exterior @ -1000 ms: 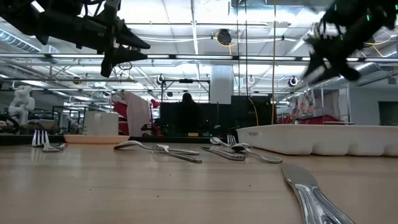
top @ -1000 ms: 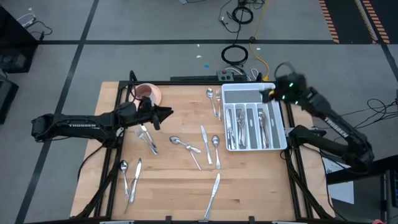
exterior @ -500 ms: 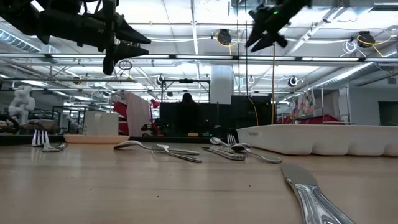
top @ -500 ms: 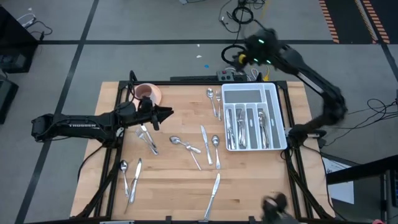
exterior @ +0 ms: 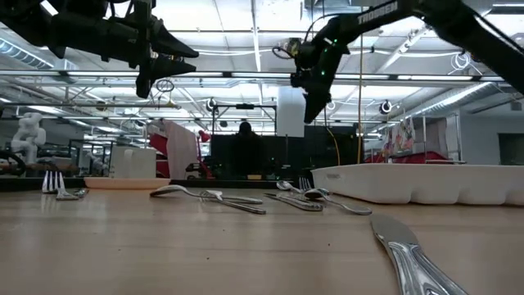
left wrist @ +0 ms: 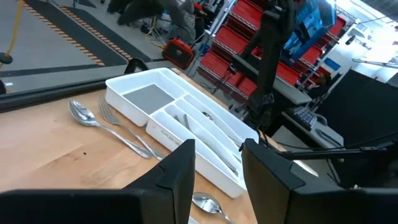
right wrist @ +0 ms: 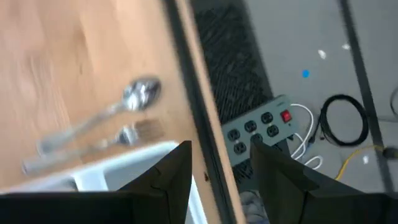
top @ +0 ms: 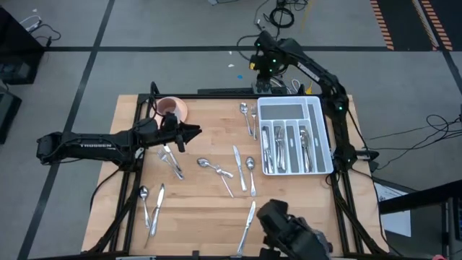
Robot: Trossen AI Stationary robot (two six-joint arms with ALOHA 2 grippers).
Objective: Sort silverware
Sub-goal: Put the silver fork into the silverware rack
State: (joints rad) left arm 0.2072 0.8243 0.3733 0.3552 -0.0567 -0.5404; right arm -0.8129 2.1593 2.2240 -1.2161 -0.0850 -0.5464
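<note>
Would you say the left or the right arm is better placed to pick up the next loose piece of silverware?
Probably the left. Its gripper hangs open and empty above the fork and spoon, while the right gripper, also empty, is beyond the table's far edge, near the tray.

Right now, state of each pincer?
Left pincer: open, empty, above the table near the pink saucer.
Right pincer: open, empty, high past the table's far edge.

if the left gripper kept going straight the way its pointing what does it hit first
Probably the white tray: the left gripper, open and empty, points right at it. It hovers above the table, so it might pass over; depth is unclear.
</note>
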